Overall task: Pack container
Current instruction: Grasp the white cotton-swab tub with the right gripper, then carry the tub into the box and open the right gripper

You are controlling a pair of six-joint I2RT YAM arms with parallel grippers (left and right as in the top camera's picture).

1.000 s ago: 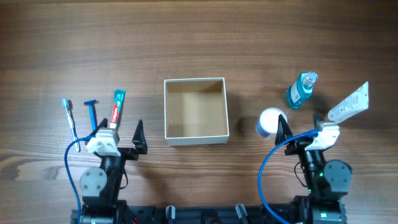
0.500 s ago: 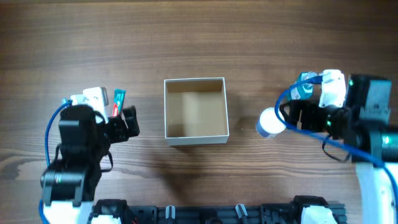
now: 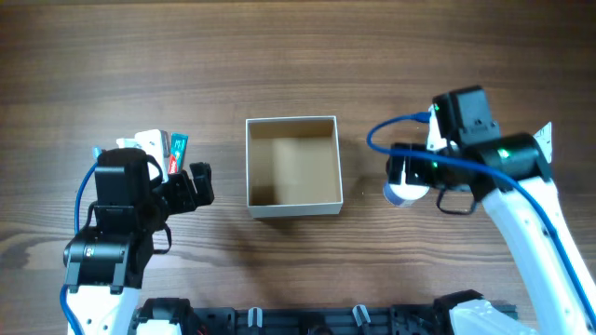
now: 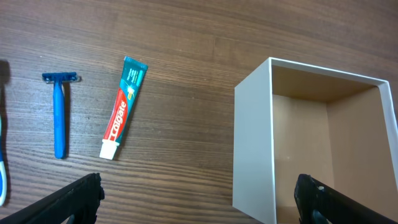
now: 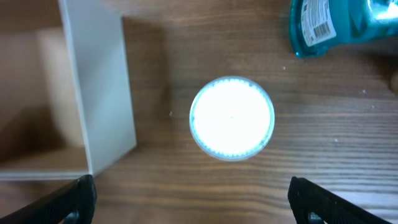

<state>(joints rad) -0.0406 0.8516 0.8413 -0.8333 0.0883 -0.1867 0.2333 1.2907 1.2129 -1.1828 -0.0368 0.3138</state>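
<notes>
The container (image 3: 296, 208) is a square open box with white walls and a tan inside at the table's middle. It also shows in the left wrist view (image 4: 253, 143) and the right wrist view (image 5: 99, 87). It holds nothing. My left gripper (image 3: 193, 184) is open and empty (image 4: 199, 199), hovering between the container and a toothpaste tube (image 4: 123, 107). My right gripper (image 3: 410, 173) is open and empty (image 5: 193, 196), hovering over a small round white-lidded jar (image 5: 232, 117) right of the container.
A blue razor (image 4: 60, 115) and a toothbrush (image 4: 2, 180) lie left of the toothpaste. A teal mouthwash bottle (image 5: 339, 25) lies beyond the jar. A white tube (image 3: 545, 138) shows at the right behind my right arm.
Both arms have tilted and shifted a little over the table. The left one is beside the toothpaste, the right one over the jar. No object has moved.
</notes>
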